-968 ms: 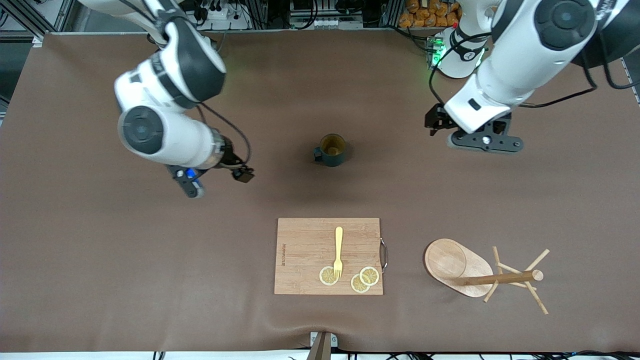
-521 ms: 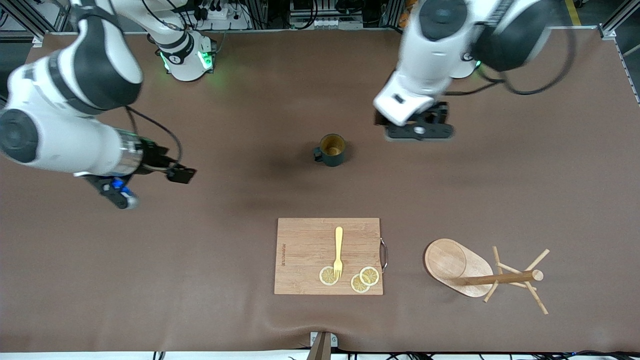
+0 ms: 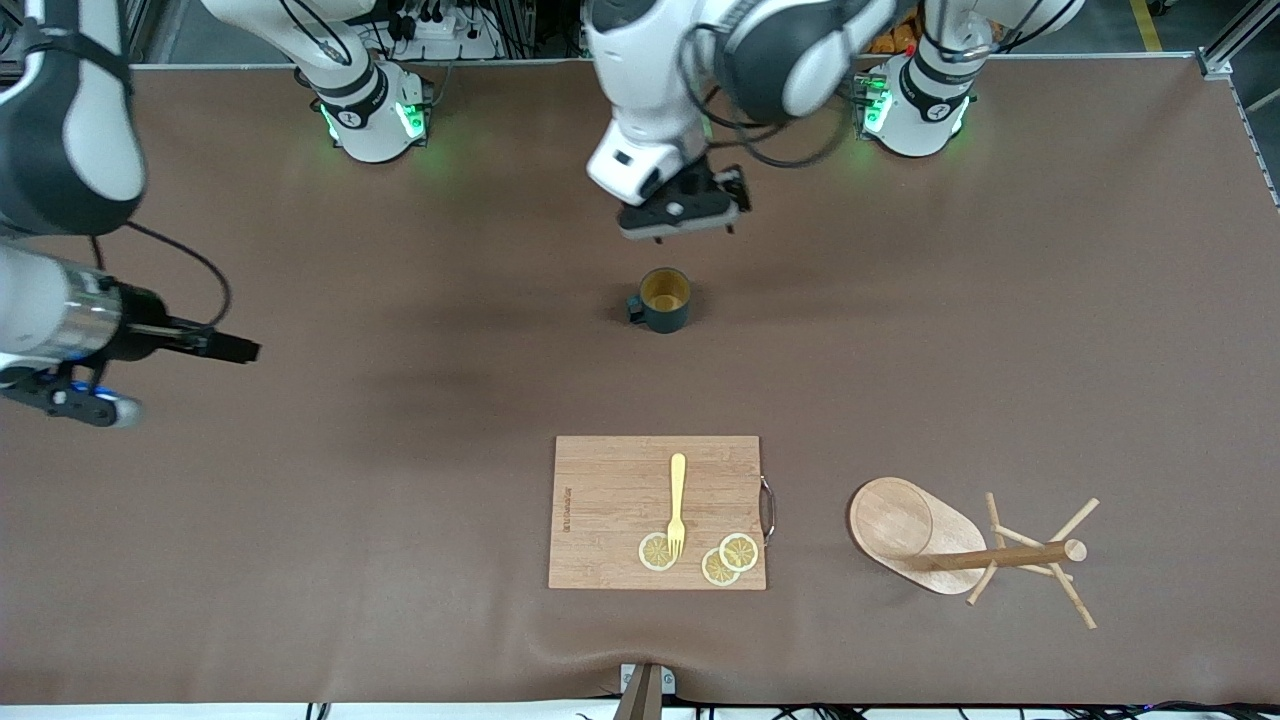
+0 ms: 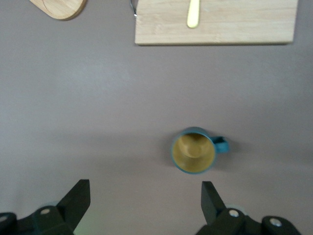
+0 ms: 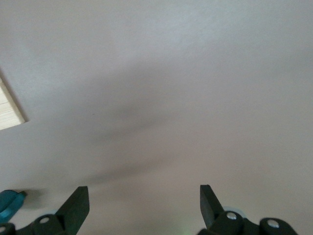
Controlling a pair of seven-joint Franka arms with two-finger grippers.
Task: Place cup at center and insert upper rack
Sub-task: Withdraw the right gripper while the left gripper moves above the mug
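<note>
Left pincer (image 4: 142, 196) newly above cup (image 3: 664, 299), fingers spread.

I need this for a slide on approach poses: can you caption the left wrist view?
Open left end effector above bare table beside the upright cup, cutting board edge also visible.

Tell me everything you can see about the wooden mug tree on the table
The mug tree looks like light, unfinished wood. It has an oval flat base, a round central post and several thin pegs angled out near the post's top. It is standing upright on the brown table, the base flat and the post pointing up. It sits beside the cutting board, apart from it, nearer the front camera than the cup. Nothing hangs on it and neither gripper touches it.
</note>
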